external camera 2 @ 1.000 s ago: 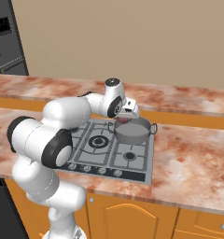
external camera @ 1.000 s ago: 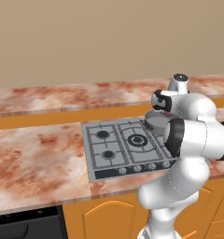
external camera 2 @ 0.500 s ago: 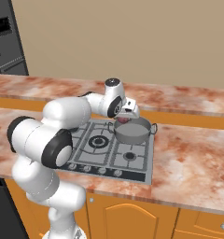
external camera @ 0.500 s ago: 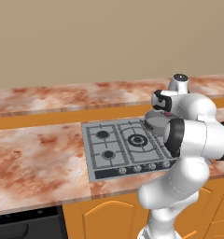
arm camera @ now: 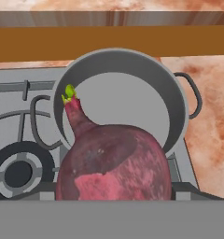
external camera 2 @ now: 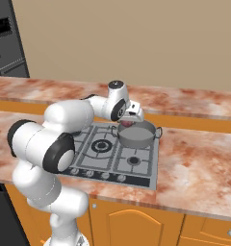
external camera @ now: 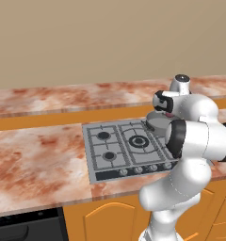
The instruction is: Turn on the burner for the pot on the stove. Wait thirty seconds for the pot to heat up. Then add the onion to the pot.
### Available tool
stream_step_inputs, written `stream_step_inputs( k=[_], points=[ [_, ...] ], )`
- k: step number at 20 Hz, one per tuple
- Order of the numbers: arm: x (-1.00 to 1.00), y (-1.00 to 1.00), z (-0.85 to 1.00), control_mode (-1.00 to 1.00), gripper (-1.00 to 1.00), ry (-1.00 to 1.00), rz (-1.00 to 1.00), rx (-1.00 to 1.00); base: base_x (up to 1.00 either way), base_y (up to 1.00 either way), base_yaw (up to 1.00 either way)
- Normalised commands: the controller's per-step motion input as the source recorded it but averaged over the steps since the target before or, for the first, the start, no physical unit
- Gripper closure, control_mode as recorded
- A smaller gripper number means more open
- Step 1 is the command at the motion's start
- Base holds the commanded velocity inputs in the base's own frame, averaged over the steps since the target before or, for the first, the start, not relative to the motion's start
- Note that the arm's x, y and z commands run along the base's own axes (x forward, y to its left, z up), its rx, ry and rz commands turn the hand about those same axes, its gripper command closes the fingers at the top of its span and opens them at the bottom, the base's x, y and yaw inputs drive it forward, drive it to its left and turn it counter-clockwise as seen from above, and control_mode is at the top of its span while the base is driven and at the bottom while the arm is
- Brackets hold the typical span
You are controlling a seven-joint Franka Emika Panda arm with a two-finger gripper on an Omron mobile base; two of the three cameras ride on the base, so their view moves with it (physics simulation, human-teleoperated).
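The reddish-purple onion, with a green sprout tip, sits close under the hand camera, and my gripper is shut on it. It hangs just above the near-left rim of the grey pot. The pot stands on the back right burner of the stove, its inside bare. In the left base view the gripper is over the pot, mostly hidden behind my arm. The stove's knobs line its black front strip. I can make out no flame.
A raised orange-fronted ledge with a marble top runs behind the stove. Marble counter spreads to both sides. A dark fridge stands far left and a black appliance front sits below the counter.
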Motion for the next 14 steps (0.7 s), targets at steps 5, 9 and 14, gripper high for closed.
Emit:
stream_step_inputs(
  k=[5, 9, 14],
  points=[
    [0.00, 0.00, 0.00, -1.00, 1.00, 0.00, 0.00, 0.00, 0.00, 0.00, 0.00],
    [0.00, 0.00, 0.00, -1.00, 1.00, 0.00, 0.00, 0.00, 0.00, 0.00, 0.00],
    [0.00, 0.00, 0.00, -1.00, 1.00, 0.00, 0.00, 0.00, 0.00, 0.00, 0.00]
  ],
)
